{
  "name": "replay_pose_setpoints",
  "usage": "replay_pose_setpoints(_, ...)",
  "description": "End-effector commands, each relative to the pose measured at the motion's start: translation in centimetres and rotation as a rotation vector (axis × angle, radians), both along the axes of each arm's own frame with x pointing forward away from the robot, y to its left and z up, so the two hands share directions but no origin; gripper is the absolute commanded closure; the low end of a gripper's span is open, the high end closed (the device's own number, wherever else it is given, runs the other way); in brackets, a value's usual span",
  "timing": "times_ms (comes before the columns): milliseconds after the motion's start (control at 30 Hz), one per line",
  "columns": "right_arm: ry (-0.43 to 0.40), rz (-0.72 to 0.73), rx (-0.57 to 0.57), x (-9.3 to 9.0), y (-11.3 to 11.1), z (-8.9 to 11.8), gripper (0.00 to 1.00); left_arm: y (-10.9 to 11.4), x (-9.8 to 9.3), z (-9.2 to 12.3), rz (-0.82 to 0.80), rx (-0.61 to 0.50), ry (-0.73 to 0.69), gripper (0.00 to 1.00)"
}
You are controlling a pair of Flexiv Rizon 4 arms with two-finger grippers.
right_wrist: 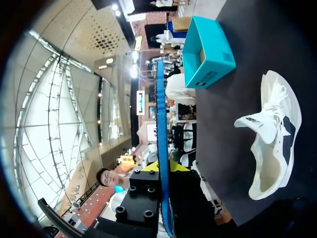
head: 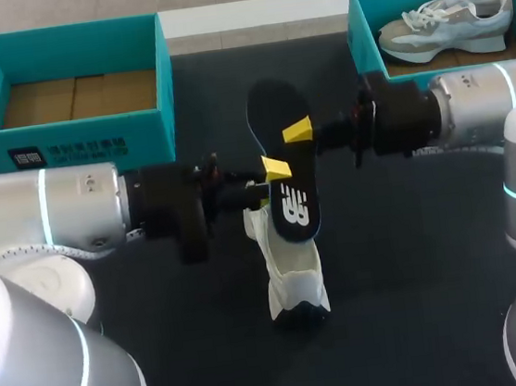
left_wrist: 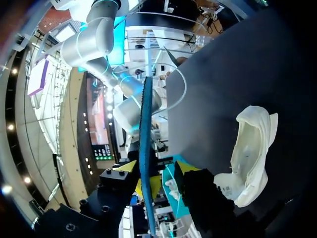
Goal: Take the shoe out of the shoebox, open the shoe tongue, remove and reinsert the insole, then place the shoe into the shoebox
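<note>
Your right hand (head: 298,131) is pinching the insole (head: 288,194) around its middle and holding it up in the air. Your left hand (head: 274,168) straddles it just beside that. Its fingers are spread and the wrist view shows a gap on one side, so there's no real pinch there. I'd guess the insole is light, thin and floppy, so grab it near the middle or the ends will droop. The white shoe (head: 292,268) sits on the tabletop (head: 415,259) right under it. It looks soft and light, so take it by the heel collar.
</note>
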State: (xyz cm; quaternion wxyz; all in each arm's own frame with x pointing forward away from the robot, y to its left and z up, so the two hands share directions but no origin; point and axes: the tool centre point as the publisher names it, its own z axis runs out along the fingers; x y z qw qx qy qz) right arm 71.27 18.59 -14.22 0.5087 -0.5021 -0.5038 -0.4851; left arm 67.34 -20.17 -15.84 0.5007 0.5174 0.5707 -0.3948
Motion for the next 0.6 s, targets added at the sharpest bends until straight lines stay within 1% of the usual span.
replay_pose_setpoints(33,0.004,-0.003,0.000,0.0,-0.1,-0.3,1.00,2.5,-0.6,0.2,0.010,0.020,0.012,0.00)
replay_pose_setpoints(133,0.011,-0.005,0.003,0.0,-0.3,-0.6,1.00,3.9,0.0,0.4,0.041,0.028,0.033,0.00)
replay_pose_setpoints(233,0.016,-0.007,0.009,0.1,-0.3,-0.9,1.00,5.0,0.7,0.6,0.070,0.067,0.037,0.00)
replay_pose_setpoints(333,0.020,-0.008,0.014,0.1,-0.2,-1.2,1.00,5.5,1.1,1.1,0.079,0.134,0.040,0.00)
replay_pose_setpoints(367,0.021,-0.008,0.015,0.1,-0.2,-1.2,1.00,5.4,1.2,1.3,0.087,0.180,0.037,0.00)
replay_pose_setpoints(400,0.021,-0.008,0.016,0.1,-0.2,-1.3,1.00,5.3,1.3,1.7,0.070,0.196,0.025,0.00)
replay_pose_setpoints(467,0.024,-0.009,0.020,0.0,-0.1,-1.4,1.00,4.8,1.5,2.4,0.063,0.303,0.015,0.00)
replay_pose_setpoints(533,0.026,-0.010,0.024,-0.1,-0.1,-1.5,1.00,4.4,1.9,3.0,0.077,0.394,0.052,0.00)
replay_pose_setpoints(600,0.027,-0.012,0.027,-0.1,0.0,-1.6,1.00,3.9,2.1,3.4,0.053,0.503,0.039,0.00)
